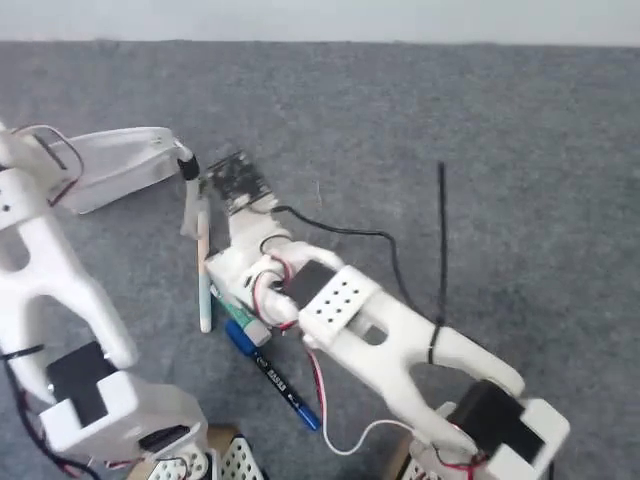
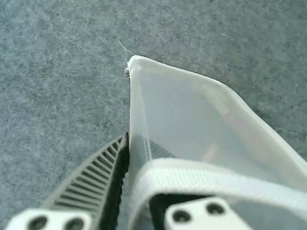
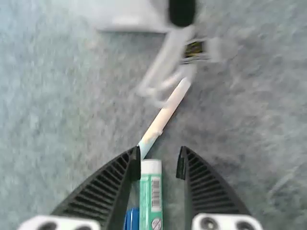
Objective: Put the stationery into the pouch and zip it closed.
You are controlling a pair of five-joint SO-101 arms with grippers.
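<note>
Right jaws, spread open, straddle the green marker [image 1: 240, 313], centre-left in the high view; left jaws clench the pouch [image 1: 120, 165], upper left.

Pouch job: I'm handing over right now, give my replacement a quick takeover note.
The left gripper is shut on the edge of the pouch.
The right gripper is open, fingers either side of the green marker, not yet closed.
The pencil and blue pen lie beside it on the grey table.
Done: pouch gripped.
Left: grasp marker, load all three, zip pouch.
</note>
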